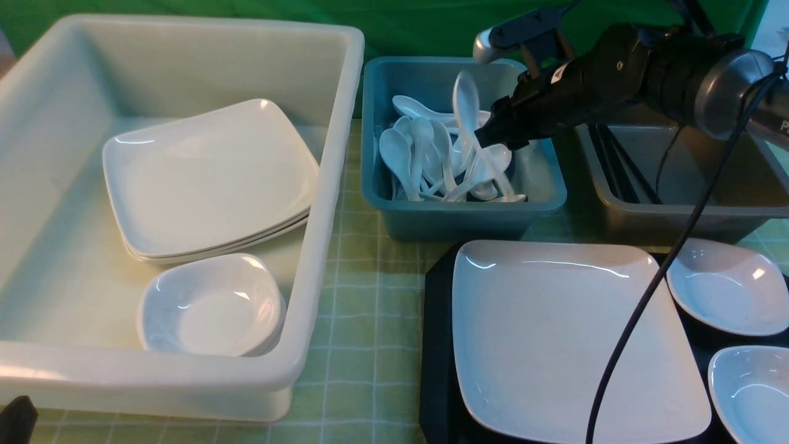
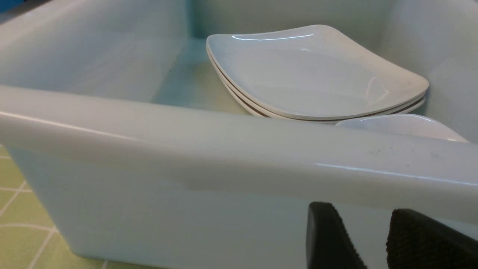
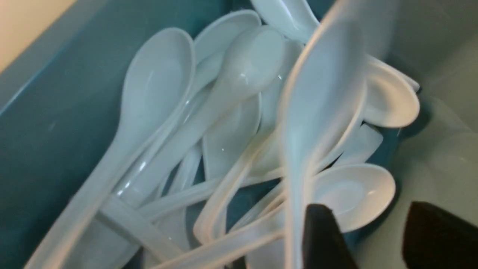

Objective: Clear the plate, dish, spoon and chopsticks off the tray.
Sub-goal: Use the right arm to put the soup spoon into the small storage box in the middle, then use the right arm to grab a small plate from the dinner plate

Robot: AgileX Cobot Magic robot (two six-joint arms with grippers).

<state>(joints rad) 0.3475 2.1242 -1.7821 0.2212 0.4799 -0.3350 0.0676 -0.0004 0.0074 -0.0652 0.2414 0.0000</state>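
Observation:
The white square plate (image 1: 573, 333) lies on the black tray (image 1: 434, 345), with two small white dishes (image 1: 727, 283) (image 1: 752, 388) on the tray's right side. My right gripper (image 1: 490, 132) hangs over the blue tub (image 1: 431, 216), open, with nothing between its fingers (image 3: 369, 209). A white spoon (image 1: 466, 98) stands nearly upright just beside it. In the right wrist view the spoon (image 3: 317, 93) is blurred and lies outside the jaws, above the other spoons. Black chopsticks (image 1: 622, 163) lie in the grey-brown tub. My left gripper (image 2: 358, 216) is open and empty, low by the white tub's near wall.
The large white tub (image 1: 308, 345) at the left holds stacked square plates (image 1: 209, 179) and small dishes (image 1: 212, 308). The blue tub holds several white spoons (image 1: 413, 154). The grey-brown tub (image 1: 678, 216) stands at the back right. A black cable (image 1: 653, 290) hangs over the tray.

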